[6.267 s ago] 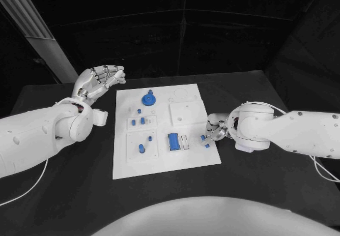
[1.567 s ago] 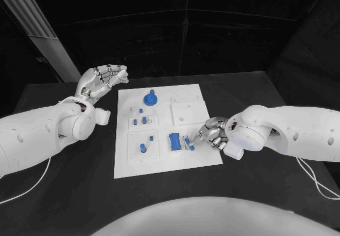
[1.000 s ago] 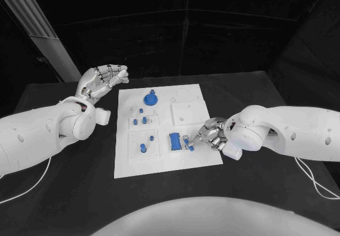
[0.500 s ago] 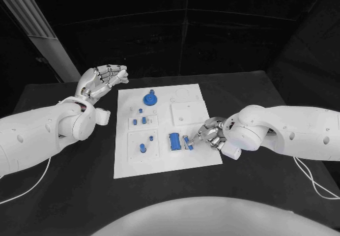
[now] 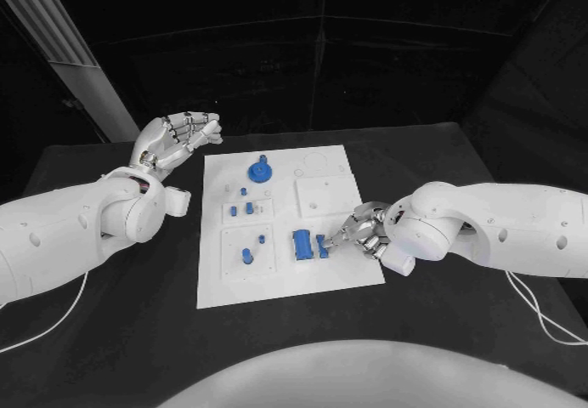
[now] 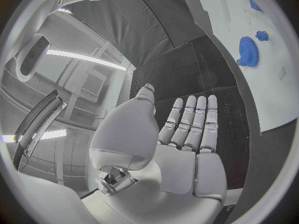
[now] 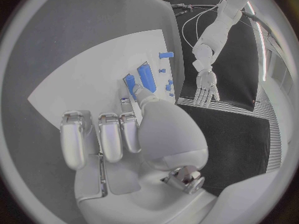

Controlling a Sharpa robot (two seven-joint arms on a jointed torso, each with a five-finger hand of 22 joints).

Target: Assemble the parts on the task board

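Partly assembled, the white task board (image 5: 285, 280) lies mid-table with a blue gear (image 5: 257, 172) and several small blue parts (image 5: 246, 255) already seated in its recesses, while the square plate (image 5: 324, 196) toward its far right shows no blue, so work seems left. Right hand (image 5: 358, 235) reaches over the board's right edge and pinches a small blue piece (image 5: 324, 246), holding it at the narrow slot just beside the larger blue block (image 5: 300, 244); whether it is seated cannot be told. Left hand (image 5: 175, 136) hangs open, fingers apart and holding nothing, off the board's far left corner
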